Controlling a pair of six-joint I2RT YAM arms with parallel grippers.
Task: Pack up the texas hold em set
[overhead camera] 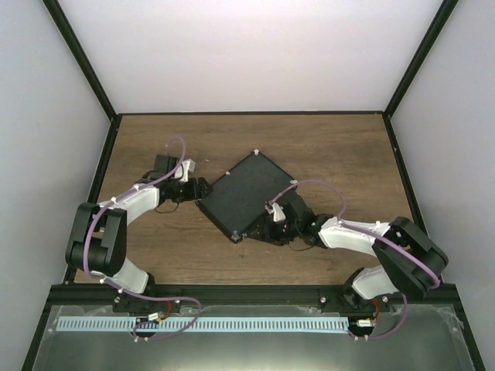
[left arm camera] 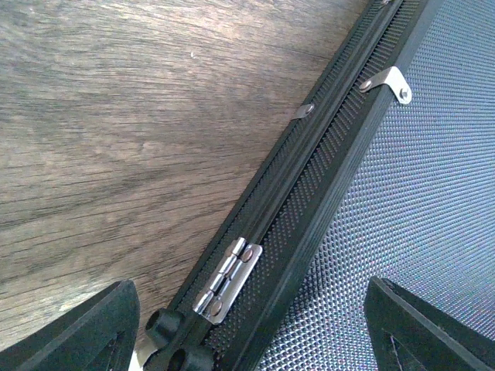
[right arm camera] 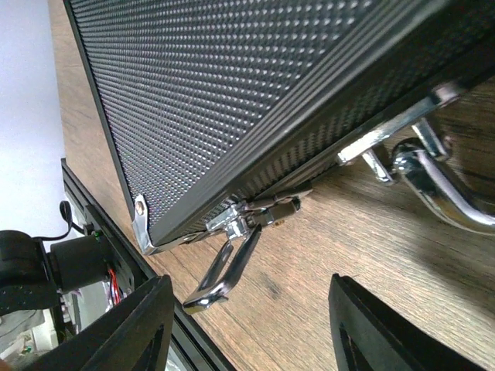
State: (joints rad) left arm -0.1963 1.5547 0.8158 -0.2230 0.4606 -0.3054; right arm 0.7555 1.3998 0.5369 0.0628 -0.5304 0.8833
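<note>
The black case [overhead camera: 246, 193] lies closed on the wooden table, turned like a diamond. My left gripper [overhead camera: 199, 190] is open at its left edge, over the hinge side. The left wrist view shows a silver hinge [left arm camera: 227, 278] between my open fingers [left arm camera: 93, 328]. My right gripper [overhead camera: 272, 229] is open at the case's lower right edge. The right wrist view shows the textured lid [right arm camera: 232, 85], a silver latch [right arm camera: 232, 259] hanging unfastened, and the silver handle [right arm camera: 437, 182]. Cards, chips, discs and the triangle are out of view.
The table [overhead camera: 340, 154] is walled in by white panels at back and sides. A black frame rail [overhead camera: 255, 292] runs along the near edge behind the arm bases. The rail also shows in the right wrist view [right arm camera: 100, 224].
</note>
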